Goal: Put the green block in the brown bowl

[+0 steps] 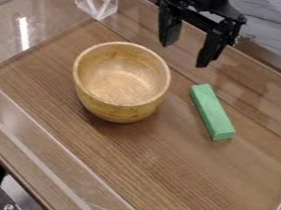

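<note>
sitting empty, the brown bowl (120, 80) has the green block (212, 112) beside it, gripper (191, 47) spread apart above.

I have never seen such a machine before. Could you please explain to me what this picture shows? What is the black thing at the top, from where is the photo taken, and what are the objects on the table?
There is only one picture, taken from above and in front of a wooden table with low clear walls around it. The black thing at the top is the gripper of a robot arm: a hand with two fingers that point down. The fingers are open and hold nothing. On the table stand a round brown bowl, which looks empty, and to its right, apart from it, a green block lying flat. The gripper hangs behind the block and does not touch it. A small clear plastic piece stands at the back left.
</note>
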Motion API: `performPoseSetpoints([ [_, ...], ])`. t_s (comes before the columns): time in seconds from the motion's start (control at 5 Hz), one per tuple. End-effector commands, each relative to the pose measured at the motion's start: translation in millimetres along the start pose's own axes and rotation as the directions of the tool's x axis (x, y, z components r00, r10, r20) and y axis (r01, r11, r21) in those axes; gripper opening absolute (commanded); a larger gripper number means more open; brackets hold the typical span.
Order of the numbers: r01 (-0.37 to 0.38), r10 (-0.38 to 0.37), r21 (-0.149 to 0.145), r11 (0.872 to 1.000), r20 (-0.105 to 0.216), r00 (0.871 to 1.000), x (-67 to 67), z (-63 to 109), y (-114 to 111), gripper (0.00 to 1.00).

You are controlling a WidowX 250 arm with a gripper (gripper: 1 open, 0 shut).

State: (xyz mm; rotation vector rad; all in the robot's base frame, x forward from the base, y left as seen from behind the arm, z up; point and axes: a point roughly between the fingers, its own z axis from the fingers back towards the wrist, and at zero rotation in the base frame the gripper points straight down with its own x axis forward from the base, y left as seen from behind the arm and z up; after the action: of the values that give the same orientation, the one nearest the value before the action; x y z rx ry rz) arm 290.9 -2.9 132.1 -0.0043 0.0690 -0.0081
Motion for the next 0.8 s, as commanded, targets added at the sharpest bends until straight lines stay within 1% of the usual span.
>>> performPoseSetpoints([
  [0.0,-0.163,0.162,-0.026,0.986,-0.007,0.987,2.5,-9.5,-18,1.00],
  [0.2,-0.396,0.396,-0.062,0.916,-0.021,0.918,4.9,-26.6,-43,1.00],
  [0.4,-0.585,0.588,-0.107,0.804,-0.008,0.809,12.6,-41.0,-69,1.00],
  [0.6,-0.678,0.685,-0.148,0.720,-0.008,0.729,16.1,-56.5,-86,1.00],
])
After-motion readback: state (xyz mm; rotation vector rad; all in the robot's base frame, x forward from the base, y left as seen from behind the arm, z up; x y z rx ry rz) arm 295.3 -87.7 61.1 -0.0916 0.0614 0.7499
